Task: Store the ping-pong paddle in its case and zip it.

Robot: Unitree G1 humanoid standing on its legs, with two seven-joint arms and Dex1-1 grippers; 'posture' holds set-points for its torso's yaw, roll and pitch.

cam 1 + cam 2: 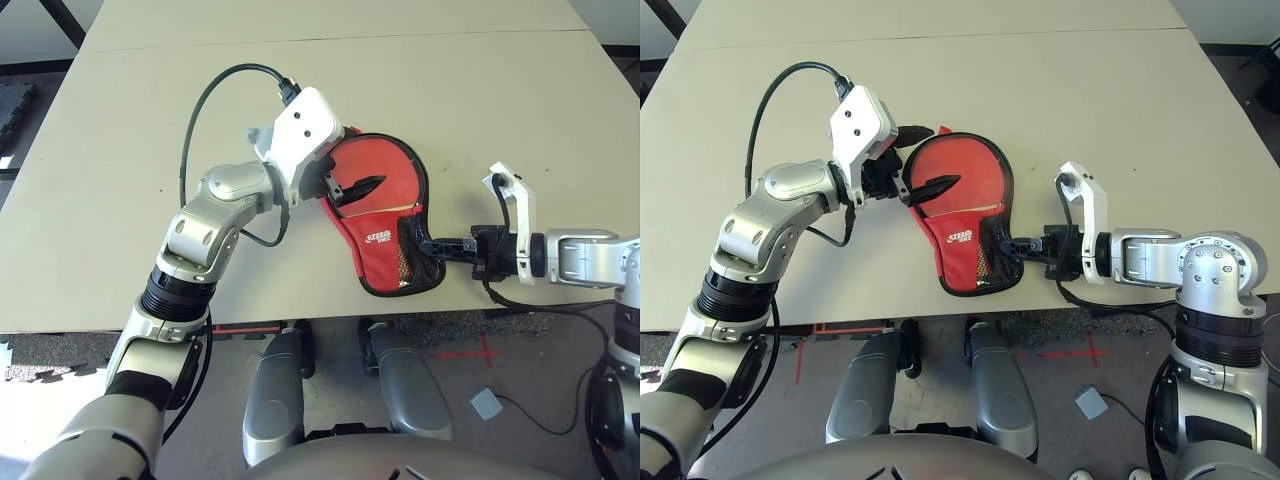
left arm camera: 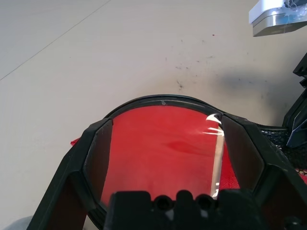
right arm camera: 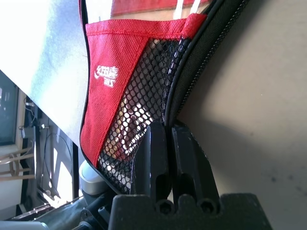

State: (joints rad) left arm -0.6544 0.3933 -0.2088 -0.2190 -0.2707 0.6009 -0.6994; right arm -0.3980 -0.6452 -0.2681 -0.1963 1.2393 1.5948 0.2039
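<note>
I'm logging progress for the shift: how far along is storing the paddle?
The paddle looks already inside the case, its red face showing through the clear window. In hand: the right hand pinches the case's edge beside the mesh, while the left hand stands open over the window. Whether any zipping remains, I can't tell.

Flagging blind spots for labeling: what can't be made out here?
- Left eye view: case's upper left edge, behind the left tool.
- Right wrist view: case edge between the right tool's fingers, covered by them; case top, cut off by the picture edge.
- Left wrist view: case bottom, behind left tool.
</note>
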